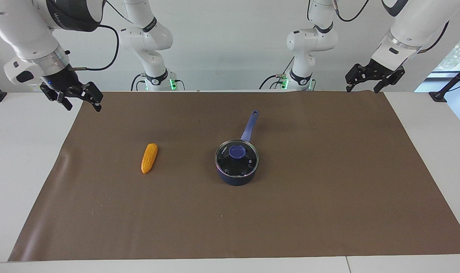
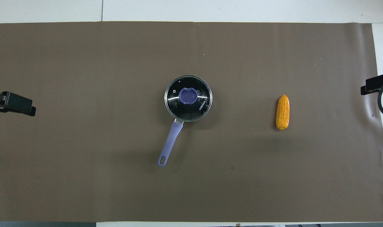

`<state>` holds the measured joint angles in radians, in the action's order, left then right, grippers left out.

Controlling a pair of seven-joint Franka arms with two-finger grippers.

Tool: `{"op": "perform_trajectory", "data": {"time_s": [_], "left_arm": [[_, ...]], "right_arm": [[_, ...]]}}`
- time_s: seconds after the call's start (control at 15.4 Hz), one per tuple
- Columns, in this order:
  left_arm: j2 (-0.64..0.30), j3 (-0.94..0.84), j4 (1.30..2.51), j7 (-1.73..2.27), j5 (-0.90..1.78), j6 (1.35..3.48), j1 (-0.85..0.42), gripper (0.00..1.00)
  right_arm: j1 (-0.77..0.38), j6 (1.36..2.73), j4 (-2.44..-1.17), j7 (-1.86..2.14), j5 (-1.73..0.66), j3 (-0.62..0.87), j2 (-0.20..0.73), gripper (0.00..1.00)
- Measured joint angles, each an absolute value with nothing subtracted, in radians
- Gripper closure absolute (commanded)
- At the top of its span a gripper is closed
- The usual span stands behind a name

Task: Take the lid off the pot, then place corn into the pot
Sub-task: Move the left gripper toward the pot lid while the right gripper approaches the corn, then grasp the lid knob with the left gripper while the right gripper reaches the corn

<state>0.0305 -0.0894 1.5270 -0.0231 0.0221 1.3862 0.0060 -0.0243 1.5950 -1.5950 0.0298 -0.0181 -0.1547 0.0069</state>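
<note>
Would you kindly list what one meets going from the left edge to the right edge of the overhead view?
left gripper → pot handle, pointing toward the robots → lid sitting on the pot → corn lying on the brown mat → right gripper at the mat's edge.

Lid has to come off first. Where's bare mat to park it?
Bare mat lies between the pot and the corn, and from the pot toward the left arm's end. The lid sits on the pot. Only the strip under the pot's handle is taken. Left gripper and right gripper wait, open, at the mat's ends.
</note>
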Motion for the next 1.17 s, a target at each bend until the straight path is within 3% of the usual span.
{"op": "perform_trajectory", "data": {"time_s": [0.59,0.91,1.17], "left_arm": [[0.031,-0.097,1.546,-0.027,0.022,1.443,-0.007,0.00],[0.022,-0.103,1.571,0.108,0.025,1.548,-0.133,0.00],[-0.072,-0.110,1.575,0.264,0.060,1.656,-0.320,0.00]], "right_arm": [[-0.029,1.642,-1.610,0.006,-0.025,-0.145,0.014,0.00],[-0.108,1.837,-1.727,-0.098,-0.038,-0.134,0.058,0.00],[-0.199,2.082,-1.908,-0.198,-0.038,-0.131,0.081,0.00]]}}
